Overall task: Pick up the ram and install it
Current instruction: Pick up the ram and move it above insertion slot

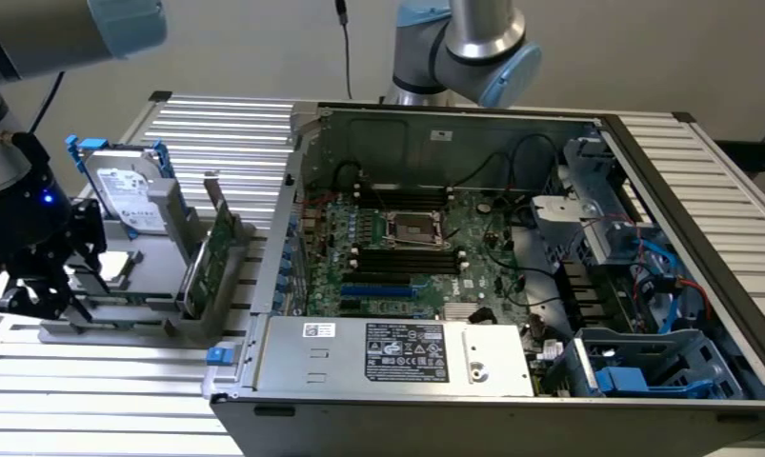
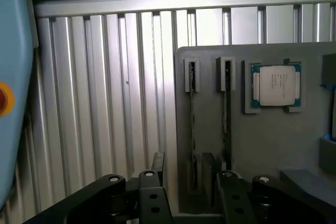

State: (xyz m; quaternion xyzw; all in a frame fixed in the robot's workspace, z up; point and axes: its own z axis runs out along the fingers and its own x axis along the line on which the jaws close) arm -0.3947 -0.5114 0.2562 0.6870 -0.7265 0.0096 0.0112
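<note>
- Claw (image 2: 186, 184) and ram (image 2: 192, 124): the fingers stand apart, low over the grey holder (image 2: 262, 150). The ram sits on edge in its slot, roughly in line with the gap between them, and is not gripped.
- Hazard, misalignment: a neighbouring stick (image 2: 227, 114) stands just beside the ram. A small sideways offset could bring one finger down on it, or on the slot's raised end posts, rather than astride the ram.
- Hazard, grip: the ram offers only a thin edge, so a tilted closure would likely let it slip or jam in the slot.
- Hazard, bystander: the processor (image 2: 274, 85) rests near in the same holder, exposed to a stray finger.
- Surface: a ribbed metal tabletop (image 1: 230, 124), whose grooves could trap a dropped stick.
- Room: the open computer case (image 1: 687, 181) lies to the exterior view's right, close beside the holder. Cables crowd its motherboard (image 1: 414, 238).
</note>
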